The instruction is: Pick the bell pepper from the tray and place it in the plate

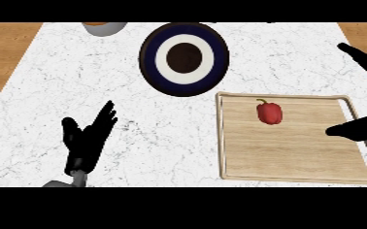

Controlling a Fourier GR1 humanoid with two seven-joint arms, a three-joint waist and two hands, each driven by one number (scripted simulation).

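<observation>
While nothing is being gripped yet, the small glossy red bell pepper point(269, 113) with its green stem is lying on the far half of the pale rectangular wooden tray point(287, 155). The tray is sitting at the right side of the white marbled counter point(86, 77), and the pepper is close to its far rim. The pepper is probably going to be handled as a light, hollow thing with fairly stiff, slightly slippery skin. It's also rounded, so it's likely to get rolled if it's nudged from one side only. Best bet imo: it's being taken across the fat middle of the body, thumb on one side and fingers on the other, not by the thin stem.

The black right hand point(349, 130) is being shown only partly at the right edge. One dark part is poking in over the tray to the right of the pepper, and its fingers point(353, 53) are being seen farther off, past the tray's far corner. Those parts are being held wide apart, so the hand is being read as spread open, with nothing pinched and the pepper not touched. The black left hand point(86, 138) is being rested near the left, fingers straight and fanned, nothing in it.

The round dark-blue plate point(152, 58) with the white ring is sitting far and left of the tray.
</observation>
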